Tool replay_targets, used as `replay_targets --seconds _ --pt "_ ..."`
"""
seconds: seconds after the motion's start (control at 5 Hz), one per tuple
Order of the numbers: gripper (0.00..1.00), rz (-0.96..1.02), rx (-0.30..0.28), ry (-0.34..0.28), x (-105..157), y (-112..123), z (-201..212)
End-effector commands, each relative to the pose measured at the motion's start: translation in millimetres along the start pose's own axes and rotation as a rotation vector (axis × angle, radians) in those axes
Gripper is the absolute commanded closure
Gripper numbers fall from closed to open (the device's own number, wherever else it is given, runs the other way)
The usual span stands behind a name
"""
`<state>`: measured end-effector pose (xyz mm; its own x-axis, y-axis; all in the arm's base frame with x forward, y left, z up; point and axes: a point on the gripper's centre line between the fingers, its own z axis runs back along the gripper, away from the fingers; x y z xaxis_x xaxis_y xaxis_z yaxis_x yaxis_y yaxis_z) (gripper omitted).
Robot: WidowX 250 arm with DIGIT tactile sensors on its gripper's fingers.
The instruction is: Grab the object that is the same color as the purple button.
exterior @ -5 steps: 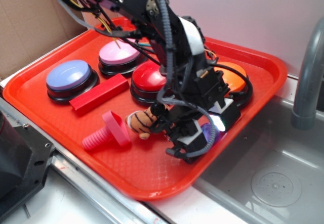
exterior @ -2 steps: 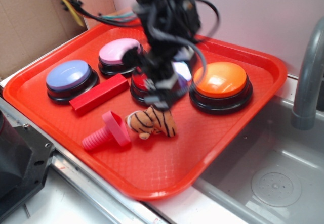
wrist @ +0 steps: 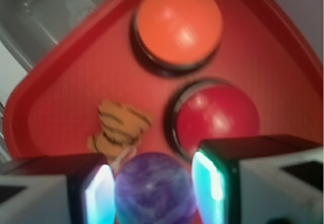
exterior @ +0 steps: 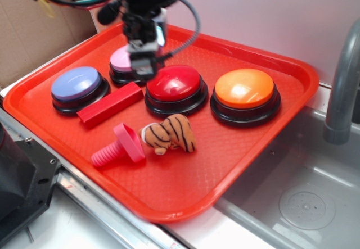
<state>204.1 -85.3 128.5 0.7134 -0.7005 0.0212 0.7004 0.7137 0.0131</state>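
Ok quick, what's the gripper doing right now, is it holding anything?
Gripper: shut on the purple ball, one of the jaws on each side of it, lifted above the red tray.

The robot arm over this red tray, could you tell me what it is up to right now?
The gripper holds a purple marbled ball between its fingers, raised above the red tray. The arm is over the tray's back left part, near the pink button. Left on the tray are the blue-purple button, the red and orange buttons, a red block, a pink screw and a tiger plush.
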Motion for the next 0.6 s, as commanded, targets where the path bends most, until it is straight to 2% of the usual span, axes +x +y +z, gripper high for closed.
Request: replay_targets --seconds 0.0,0.2,0.4 --pt "1.00 0.272 0.006 0.089 -23.5 6.7 26.4" --pt "1.00 0.295 -0.011 0.112 -33.0 12.0 28.4" --pt "1.00 0.272 -0.032 0.209 -34.9 13.0 29.0"
